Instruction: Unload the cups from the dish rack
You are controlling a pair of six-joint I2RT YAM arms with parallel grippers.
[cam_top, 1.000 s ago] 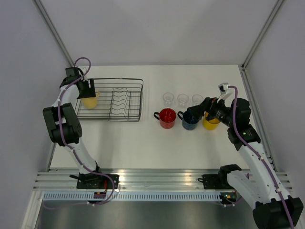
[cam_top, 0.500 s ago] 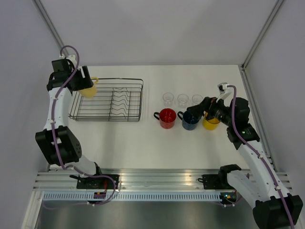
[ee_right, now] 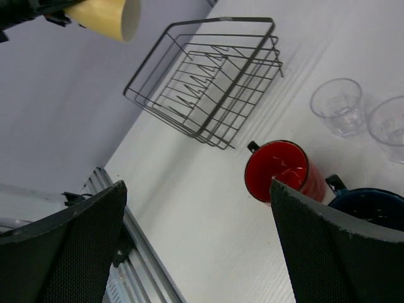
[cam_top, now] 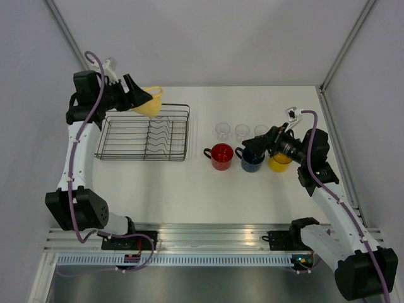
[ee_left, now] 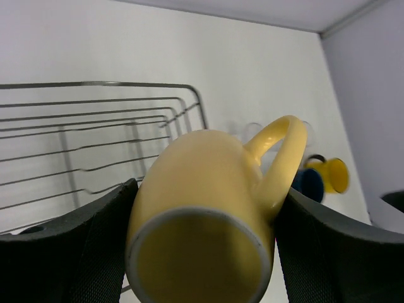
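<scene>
The right wrist view cuts off the blue mug (ee_right: pixel 372 205) and one tumbler (ee_right: pixel 390 126) at right.

I see a plain white tabletop (cam_top: pixel 189 196), evenly lit. A pale grey back wall (cam_top: pixel 208 38) rises behind it, and a left wall (cam_top: pixel 25 139) and a right wall (cam_top: pixel 375 113) close the sides. A slim left post (cam_top: pixel 69 35) and a right post (cam_top: pixel 344 44) slant up from the far corners. A ribbed aluminium rail (cam_top: pixel 214 235) runs along the near edge, with a slotted strip (cam_top: pixel 214 259) just below it.
</scene>
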